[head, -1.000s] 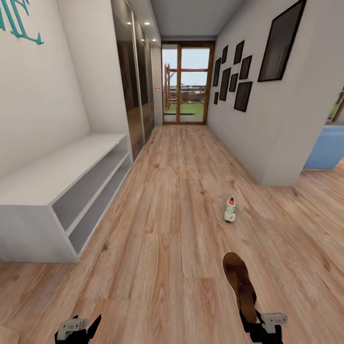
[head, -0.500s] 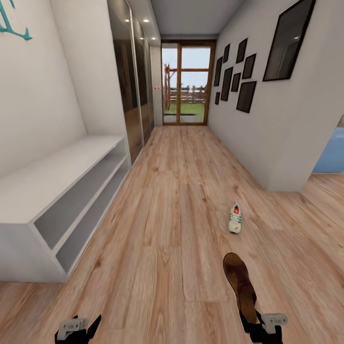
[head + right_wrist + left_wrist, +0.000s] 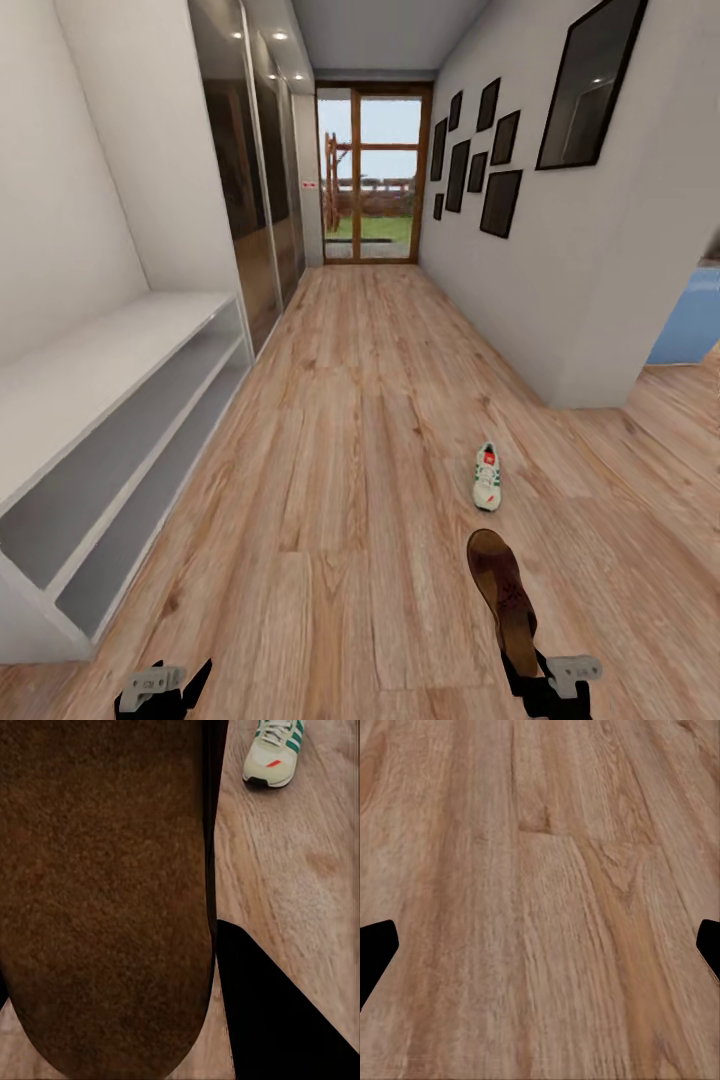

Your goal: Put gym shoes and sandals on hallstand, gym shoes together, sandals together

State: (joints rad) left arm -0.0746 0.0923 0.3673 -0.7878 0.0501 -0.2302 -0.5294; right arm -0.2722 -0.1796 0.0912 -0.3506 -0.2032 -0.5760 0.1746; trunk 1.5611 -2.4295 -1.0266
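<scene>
One cream-white gym shoe [image 3: 486,477] with green stripes lies on the wood-plank corridor floor [image 3: 340,480], toe toward me; the right wrist view catches it too [image 3: 276,750]. My right gripper [image 3: 530,680], low at the right of the head view, is shut on a dark brown sandal [image 3: 503,595] that sticks out forward above the floor. Its brown sole [image 3: 105,892] takes up much of the right wrist view, beside one black finger [image 3: 277,1020]. My left gripper [image 3: 165,685] hangs open over bare planks [image 3: 540,907]. The hallstand is in view.
A plain white two-bay hallstand [image 3: 90,400] runs along the left wall. Mirrored wardrobe doors [image 3: 255,200] follow it. A glass door [image 3: 370,175] ends the corridor. The right wall [image 3: 560,260] with dark frames ends at a corner, with an opening beyond.
The whole view has shifted: the white hallstand is nearer and further left, and the gym shoe sits lower in the picture. Both grippers keep their pose and the sandal stays held.
</scene>
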